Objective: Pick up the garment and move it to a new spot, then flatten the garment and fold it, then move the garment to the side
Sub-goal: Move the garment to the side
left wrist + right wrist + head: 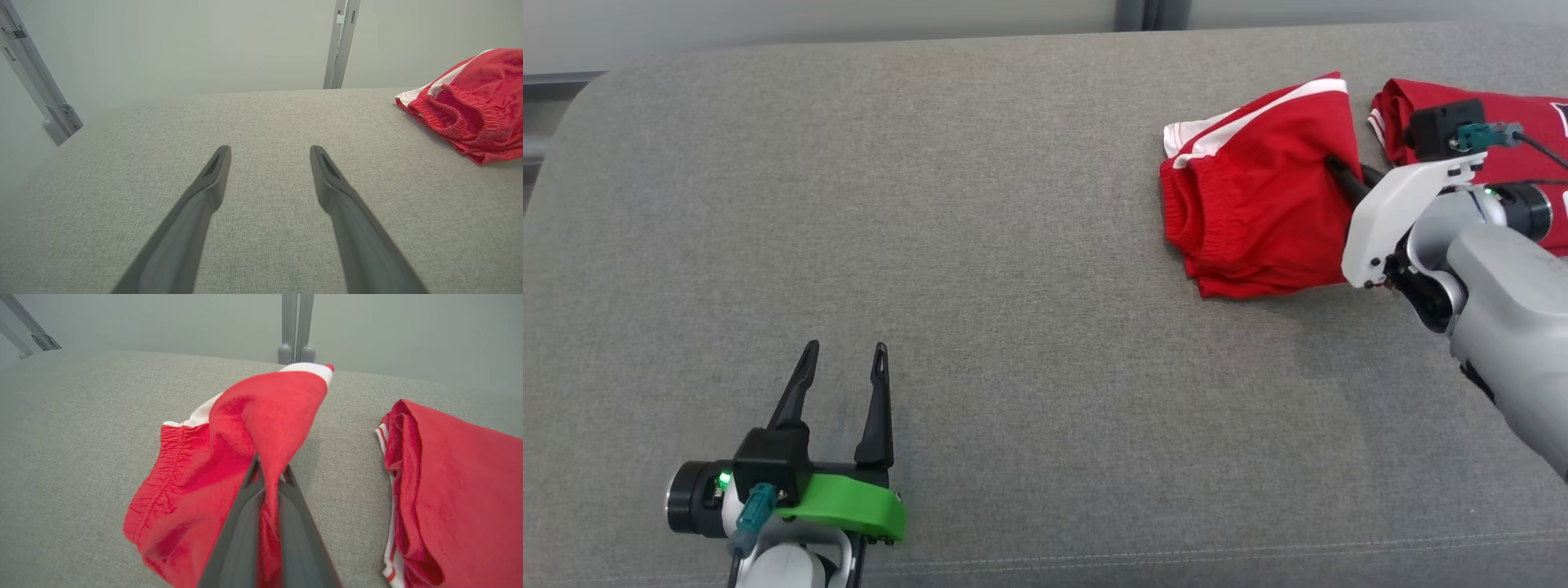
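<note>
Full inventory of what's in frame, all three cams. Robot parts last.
Red shorts with white stripe and elastic waistband: 1, red and white, far right of the surface, one edge pinched up.
Second red garment with white trim: 1, red, right of the shorts, apart from them.
Grey woven fabric surface: 1, grey, under everything.
Grey metal upright posts: at least 2, grey, behind the far edge.
Left gripper: 1, dark fingers, green mount, near left, open.
Right gripper: 1, dark fingers, white mount, shut on the shorts.
</note>
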You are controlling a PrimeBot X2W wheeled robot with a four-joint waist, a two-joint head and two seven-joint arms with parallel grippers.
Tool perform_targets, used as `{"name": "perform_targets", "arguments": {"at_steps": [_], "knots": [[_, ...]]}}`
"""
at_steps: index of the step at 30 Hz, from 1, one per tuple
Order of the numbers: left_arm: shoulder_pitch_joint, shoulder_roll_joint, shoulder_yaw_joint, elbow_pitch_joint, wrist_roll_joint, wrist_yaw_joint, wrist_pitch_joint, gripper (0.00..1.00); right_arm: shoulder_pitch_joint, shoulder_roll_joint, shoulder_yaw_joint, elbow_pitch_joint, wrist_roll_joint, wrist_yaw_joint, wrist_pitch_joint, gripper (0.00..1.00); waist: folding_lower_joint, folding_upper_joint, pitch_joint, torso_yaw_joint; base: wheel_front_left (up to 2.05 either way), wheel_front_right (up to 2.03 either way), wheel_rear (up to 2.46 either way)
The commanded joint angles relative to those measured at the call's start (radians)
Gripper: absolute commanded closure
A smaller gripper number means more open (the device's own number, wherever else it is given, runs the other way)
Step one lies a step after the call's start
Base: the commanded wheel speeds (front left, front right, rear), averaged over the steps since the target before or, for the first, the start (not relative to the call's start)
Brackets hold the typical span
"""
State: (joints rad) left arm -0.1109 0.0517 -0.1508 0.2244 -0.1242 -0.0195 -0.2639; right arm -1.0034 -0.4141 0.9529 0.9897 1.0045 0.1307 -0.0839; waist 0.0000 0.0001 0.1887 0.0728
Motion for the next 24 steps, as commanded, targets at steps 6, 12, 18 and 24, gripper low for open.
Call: {"name": "perform_targets", "arguments": {"at_steps": [6, 12, 18, 24], "knots": [[-0.031, 0.019, 0.021, -0.015, 0.018, -0.012, 0.000, 0.00, -0.064, -0.048, 0.013, 0.003, 0.006, 0.000, 0.036, 1.00, 0.0000, -0.0001, 0.053, -0.058, 0.00, 0.00, 0.00], [-0.038, 0.029, 0.035, -0.024, 0.033, -0.021, 0.001, 0.00, -0.119, -0.115, 0.043, 0.000, 0.000, 0.000, 0.058, 1.00, 0.0000, -0.0001, 0.086, -0.070, 0.00, 0.00, 0.00], [-0.044, 0.044, 0.047, -0.035, 0.039, -0.023, 0.001, 0.00, -0.166, -0.177, 0.061, -0.013, 0.003, 0.000, 0.072, 1.00, 0.0000, -0.0001, 0.109, -0.076, 0.00, 0.00, 0.00], [-0.054, 0.054, 0.057, -0.043, 0.043, -0.029, 0.001, 0.00, -0.216, -0.228, 0.066, -0.016, 0.013, 0.000, 0.107, 1.00, 0.0000, -0.0001, 0.128, -0.081, 0.00, 0.00, 0.00]]}}
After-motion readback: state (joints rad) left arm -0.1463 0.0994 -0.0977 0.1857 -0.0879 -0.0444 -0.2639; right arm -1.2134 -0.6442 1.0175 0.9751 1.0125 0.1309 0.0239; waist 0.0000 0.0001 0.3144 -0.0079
